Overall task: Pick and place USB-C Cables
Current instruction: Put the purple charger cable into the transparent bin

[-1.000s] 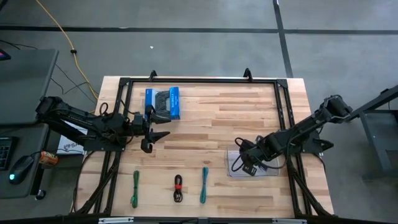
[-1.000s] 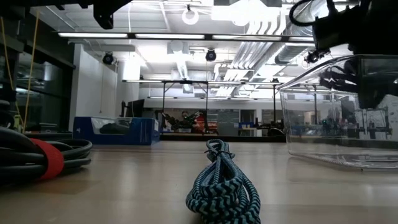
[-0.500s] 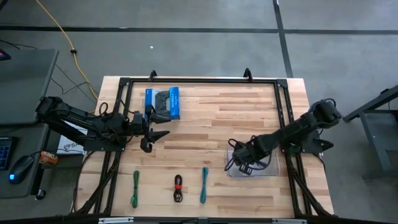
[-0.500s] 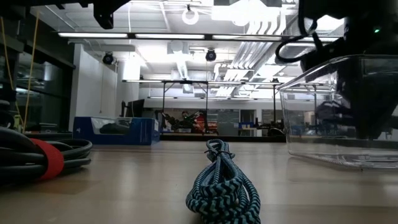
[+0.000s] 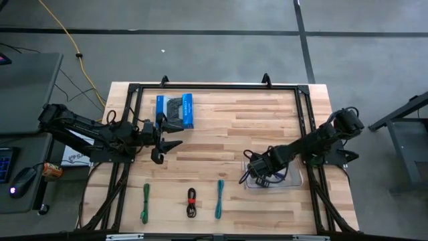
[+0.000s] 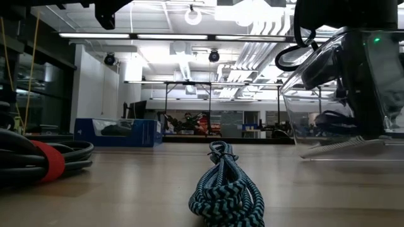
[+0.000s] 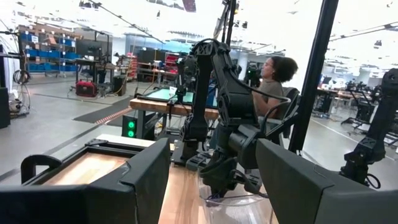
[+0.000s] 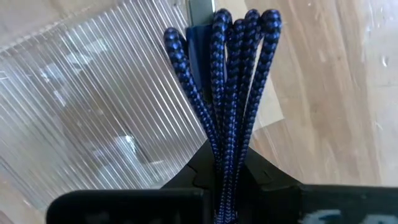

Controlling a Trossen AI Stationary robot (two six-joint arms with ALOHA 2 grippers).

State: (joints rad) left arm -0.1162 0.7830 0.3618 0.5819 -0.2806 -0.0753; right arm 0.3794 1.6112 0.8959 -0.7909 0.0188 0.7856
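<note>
My right gripper [image 5: 257,175] is shut on the purple USB-C cable bundle [image 8: 227,81] and reaches down into the clear plastic bin [image 5: 289,179] at the table's right. The green [image 5: 145,202], black red-banded [image 5: 192,203] and teal [image 5: 219,199] bundles lie flat in a row near the table's near edge. The low view has the teal bundle [image 6: 224,183] up close and the black one [image 6: 44,161] beside it. My left gripper [image 5: 168,144] waits open above the table's left side. My right gripper pinches the purple bundle between its two fingers [image 8: 202,177], gripping across its bunched strands [image 8: 227,158]. The looped end [image 8: 242,25] sticks out past the fingertips. It points straight down and holds the bundle over the bin's ribbed floor [image 8: 93,106].
A blue box picturing a gamepad [image 5: 175,111] lies near the table's far left. A black frame [image 5: 214,87] rims the table. A yellow cord [image 5: 67,37] runs over the floor beyond it. A seated person [image 7: 272,74] shows in the room behind.
My right gripper has moved down into the clear bin, carrying the purple bundle. In the low view the bin's base now stands tilted and higher than before. The left arm and the three lying bundles have kept still.
</note>
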